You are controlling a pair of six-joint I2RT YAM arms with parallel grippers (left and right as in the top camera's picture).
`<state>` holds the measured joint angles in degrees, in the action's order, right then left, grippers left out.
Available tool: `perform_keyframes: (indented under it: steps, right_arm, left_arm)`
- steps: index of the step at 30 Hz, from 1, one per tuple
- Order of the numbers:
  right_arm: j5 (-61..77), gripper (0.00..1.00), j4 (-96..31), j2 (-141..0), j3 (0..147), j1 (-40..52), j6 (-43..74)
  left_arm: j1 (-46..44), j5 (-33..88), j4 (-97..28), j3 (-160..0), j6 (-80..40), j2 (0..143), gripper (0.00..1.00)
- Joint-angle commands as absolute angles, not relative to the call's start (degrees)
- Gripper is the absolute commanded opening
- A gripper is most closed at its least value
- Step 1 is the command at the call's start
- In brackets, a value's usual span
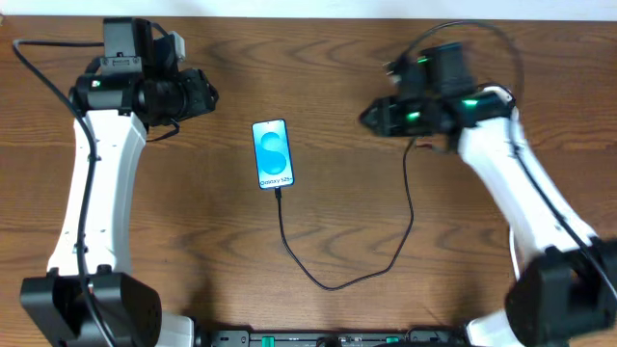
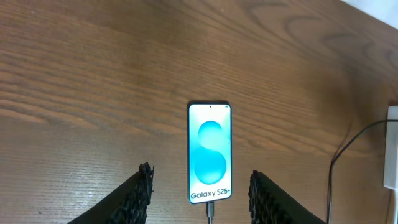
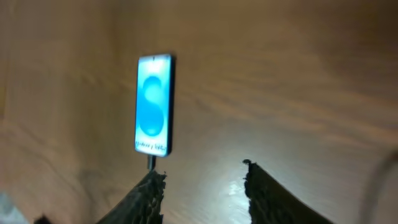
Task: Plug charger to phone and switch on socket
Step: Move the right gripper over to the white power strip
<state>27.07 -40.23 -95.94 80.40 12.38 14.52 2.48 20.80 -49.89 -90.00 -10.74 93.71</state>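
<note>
Looks to me like the plugging part is basically done. The phone [image 1: 272, 154] lies flat around the middle of the bench [image 1: 174, 241], a bit toward the far edge, with its screen lit. The charger [image 1: 335, 287] runs out of the phone's near end, loops toward the near edge, then climbs back up to the right side under the right arm.

The switch is the part I can't call. All I get of the socket [image 2: 392, 146] is a white sliver at the right edge of the left wrist view, and the switch itself isn't showing. So I'd guess that's what's left, or at least unconfirmed.

The left gripper [image 2: 200, 174] hangs to the left of the phone with its fingers spread apart and nothing held. The right gripper [image 3: 202, 177] is spread apart and empty as well, and its view is blurry.

The bench is dark brown wood with heavy grain and a bit of glare. There's not much of the room to see, just a pale strip past the far edge.
</note>
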Motion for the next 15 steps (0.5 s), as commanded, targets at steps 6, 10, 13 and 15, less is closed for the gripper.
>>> perform_keyframes:
  steps: [6, 10, 13, 15]
  right_arm:
    - [26.8, 0.30, -41.9, -91.2, 80.9, 7.4, 13.0]
    - [24.9, 0.26, -42.8, -91.4, 80.9, 7.2, 13.0]
    - [24.7, 0.20, -42.9, -91.4, 80.9, 7.2, 13.0]
    - [24.7, 0.18, -42.9, -91.4, 80.9, 7.2, 13.0]
  left_arm:
    - [2.4, 20.5, -50.3, -90.7, -12.0, 91.8, 0.52]
    - [2.4, 20.5, -50.3, -90.7, -12.2, 91.8, 0.52]
    - [2.5, 20.5, -50.3, -90.7, -12.2, 91.8, 0.52]
    - [2.5, 20.5, -50.3, -90.7, -12.2, 91.8, 0.75]
